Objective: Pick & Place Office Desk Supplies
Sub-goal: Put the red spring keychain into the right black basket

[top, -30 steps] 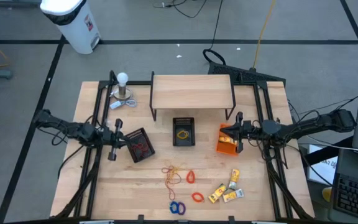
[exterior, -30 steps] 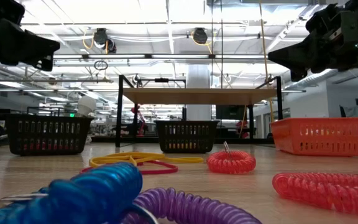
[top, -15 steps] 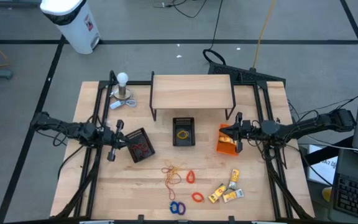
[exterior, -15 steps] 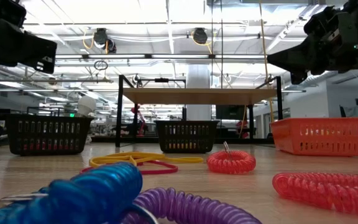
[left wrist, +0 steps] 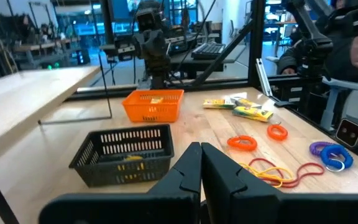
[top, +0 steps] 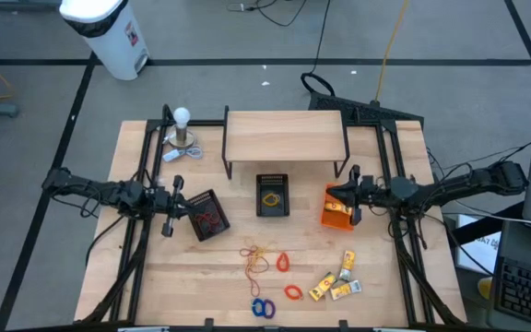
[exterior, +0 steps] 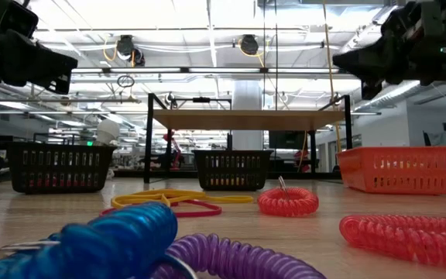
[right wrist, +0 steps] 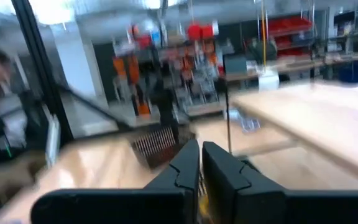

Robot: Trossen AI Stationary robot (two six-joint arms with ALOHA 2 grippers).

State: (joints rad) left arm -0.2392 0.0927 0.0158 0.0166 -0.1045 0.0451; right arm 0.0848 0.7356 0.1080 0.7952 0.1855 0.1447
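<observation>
Two arms hang over the table (top: 376,277), one at each side, and over the last second almost nothing about them has changed. The left gripper (top: 179,199) has stayed in place, beside the black bin (top: 206,214) that already holds red bands; its jaws are pressed together with nothing between them. The right gripper (top: 350,197) stays above the orange bin (top: 336,207), its jaws narrow and seemingly empty; whether they have begun to part I cannot tell.

A second black bin (top: 272,195), in front of the wooden shelf (top: 284,136), holds something yellow.

Most of the supplies lie loose on the near half of the table, none of them moved: the yellow packets (top: 337,279), a tangle of tan and red rubber bands (top: 256,258), two orange rings (top: 282,263), and the blue rings (top: 263,307) nearest the front edge.

Judging from this, both arms are between picks, each hovering by a bin with empty jaws, and the bulk of the sorting is not yet done.
</observation>
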